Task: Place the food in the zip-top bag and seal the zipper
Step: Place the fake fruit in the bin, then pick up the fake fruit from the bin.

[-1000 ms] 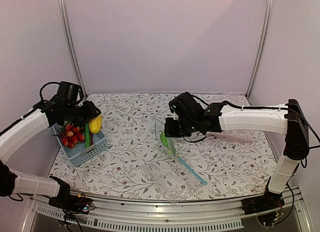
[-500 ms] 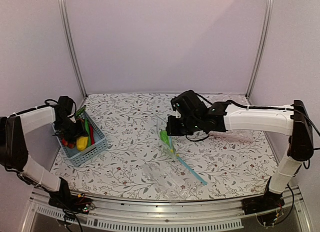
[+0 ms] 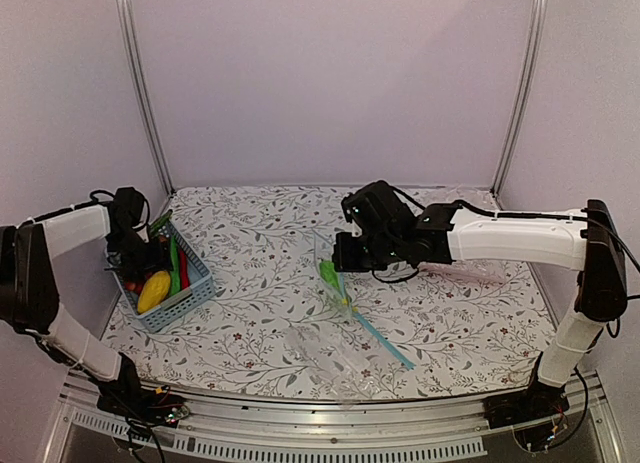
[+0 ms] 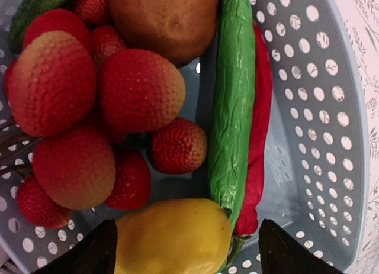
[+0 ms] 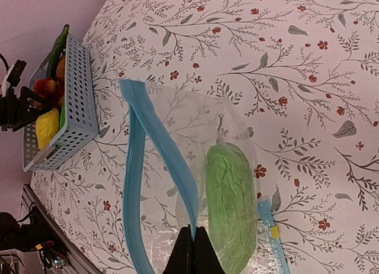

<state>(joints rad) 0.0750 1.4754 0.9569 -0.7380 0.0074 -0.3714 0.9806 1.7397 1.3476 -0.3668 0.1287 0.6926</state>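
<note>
Frame left, the left hand (image 4: 186, 259), spread wide, is straddling the yellow piece (image 4: 174, 235) in the basket (image 3: 188, 299). At centre, the right hand (image 5: 190, 250) is pinching the zipper (image 5: 157, 138), holding open the zip-top bag (image 5: 189, 120) containing the green piece (image 5: 230, 203). Next, likely: closing on the yellow.

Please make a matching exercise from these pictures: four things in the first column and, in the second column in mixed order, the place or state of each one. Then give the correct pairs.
Column one
1. bright yellow oblong toy food piece
2. light-green oblong toy food piece
3. right pincer
4. left pincer

Column two
A. open, above the blue-grey perforated plastic basket
B. inside the small clear plastic zip-top bag
C. lying in that basket
D. shut on the light-blue zipper strip

Pairs: 1-C, 2-B, 3-D, 4-A
</note>
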